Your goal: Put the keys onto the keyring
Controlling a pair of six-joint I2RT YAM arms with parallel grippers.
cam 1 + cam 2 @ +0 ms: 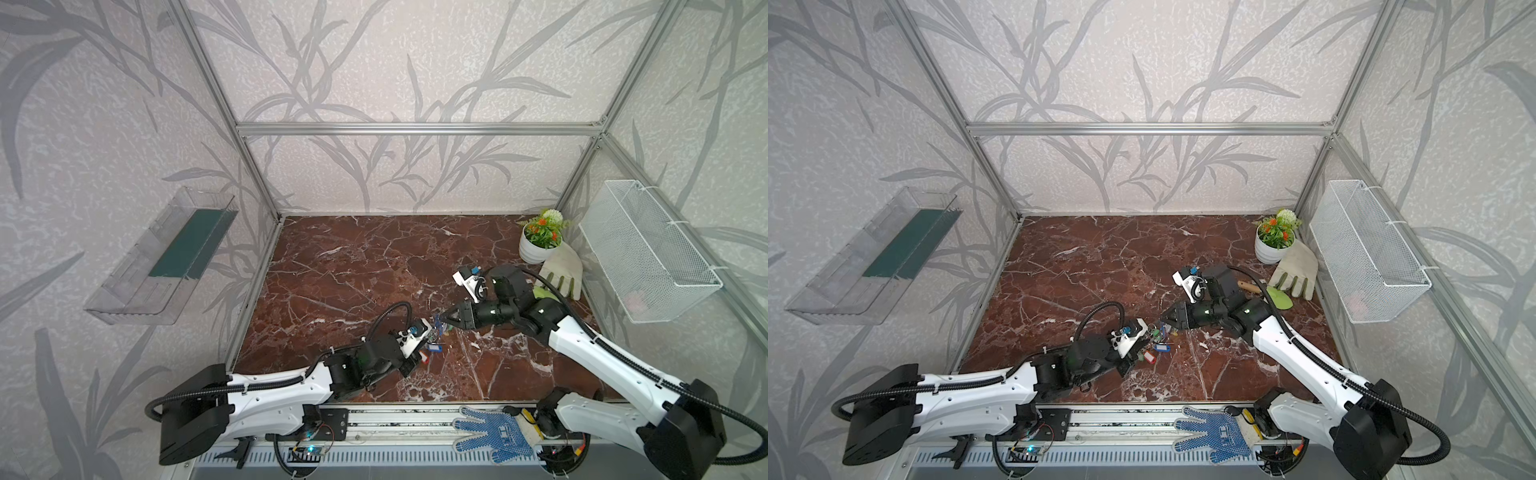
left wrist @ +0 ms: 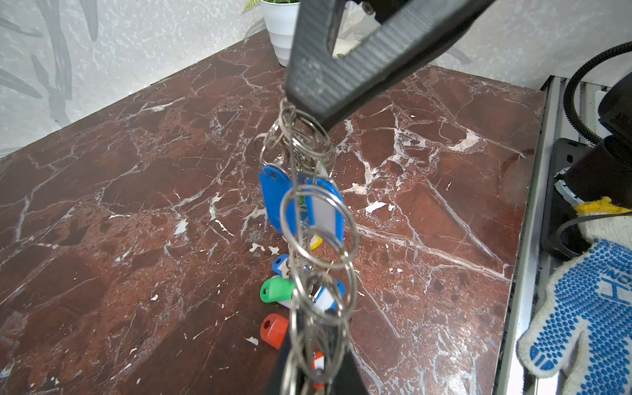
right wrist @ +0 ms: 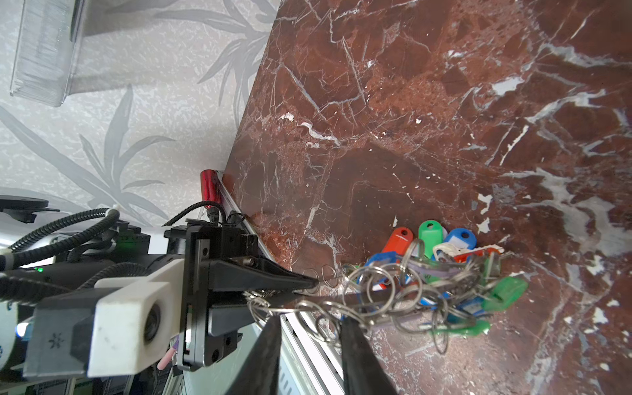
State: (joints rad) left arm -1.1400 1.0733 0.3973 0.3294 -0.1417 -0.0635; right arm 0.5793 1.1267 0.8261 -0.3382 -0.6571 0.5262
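Observation:
My left gripper [image 1: 430,337] [image 2: 314,376] is shut on the keyring [image 3: 376,298], holding the grey disc edge-on above the marble, its many wire split rings dangling. Keys hang from it on blue tags [image 2: 273,195] and green tags [image 3: 506,289]. More keys lie on the table under it, tagged red [image 2: 273,330], green [image 2: 275,289] and blue [image 3: 460,239]. My right gripper [image 1: 442,319] [image 3: 311,325] meets the ring cluster from the right. Its fingers stand a little apart with wire rings lying across and between the tips.
A potted plant [image 1: 536,245], a pale work glove [image 1: 563,266] and a green trowel [image 1: 1279,297] sit at the back right. A white mesh basket [image 1: 648,253] hangs on the right wall, a clear tray [image 1: 166,257] on the left wall. A blue-dotted glove [image 1: 494,432] lies on the front rail.

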